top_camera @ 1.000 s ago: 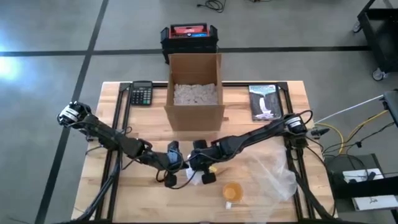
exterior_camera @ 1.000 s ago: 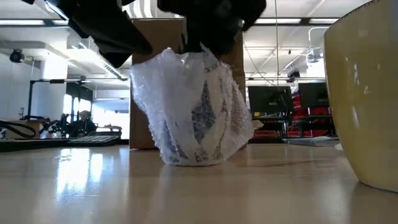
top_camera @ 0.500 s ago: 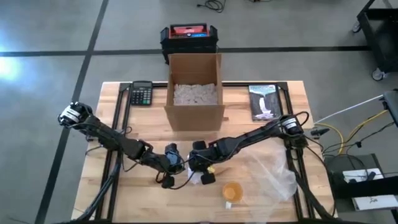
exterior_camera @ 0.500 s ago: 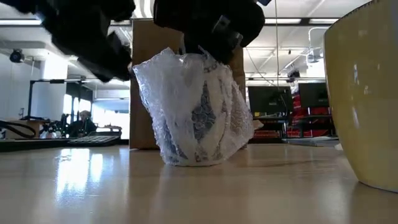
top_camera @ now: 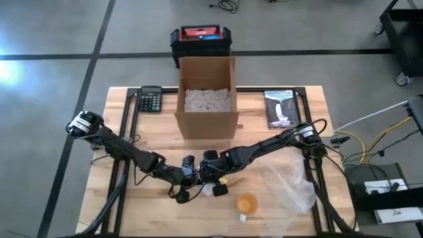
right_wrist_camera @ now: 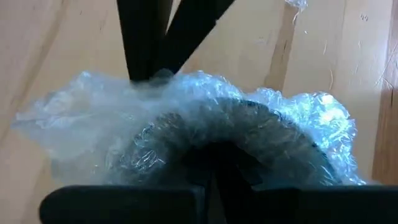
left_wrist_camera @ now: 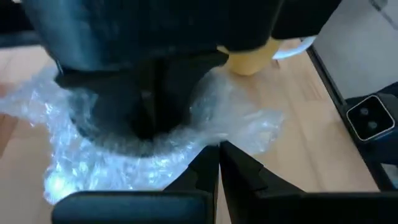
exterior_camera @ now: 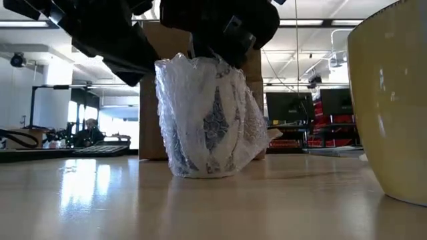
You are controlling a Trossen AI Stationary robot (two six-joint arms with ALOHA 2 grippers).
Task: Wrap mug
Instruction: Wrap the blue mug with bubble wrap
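Bubble-wrapped mug (exterior_camera: 208, 120) upright on the wooden table (top_camera: 125, 205), front centre, wrap gathered up around its patterned sides and bunched at the rim. Right gripper (top_camera: 213, 173) down on top of the bundle, fingers pinched narrow onto the bubble wrap (right_wrist_camera: 186, 127) at the mug's rim, dark opening of the mug showing just below them in the right wrist view. Left gripper (top_camera: 190, 180) pressed in just beside, fingers (left_wrist_camera: 239, 171) drawn together with wrap crowded against them; grip on the wrap itself: cannot tell. Both grippers nearly touching over the mug. Yellow cup (top_camera: 246, 203) standing near, toward the front edge, loose plastic sheet (top_camera: 287, 182) spread to its right. Behind, open cardboard box (top_camera: 206, 99) with pale filler, calculator (top_camera: 151, 99) on its left, booklet (top_camera: 281, 108) on its right.
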